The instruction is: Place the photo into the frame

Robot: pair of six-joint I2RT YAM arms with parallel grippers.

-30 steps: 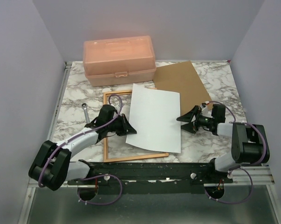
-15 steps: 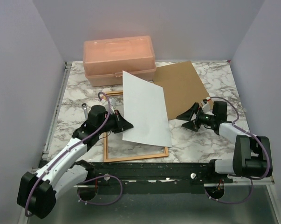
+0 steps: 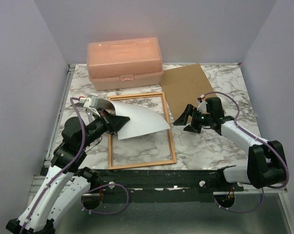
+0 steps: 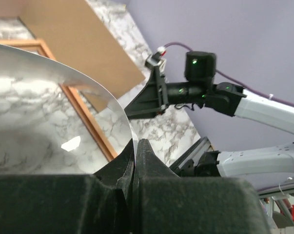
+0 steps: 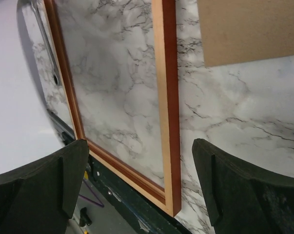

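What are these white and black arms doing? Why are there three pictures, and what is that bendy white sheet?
These are two robot arms, bolted to the near edge of a marble table. The big picture looks down from a camera above. The other two come from small cameras on each arm's wrist, so you see each pincer's own fingers up close. On the table lie a wooden frame, a flat brown board and a peach plastic box. The bendy sheet is the photo, seen from its plain white back. The left pincer is shut on one edge of it, and it curls up above the frame. The right pincer is wide open and holds nothing. It hovers beside the frame's right side.
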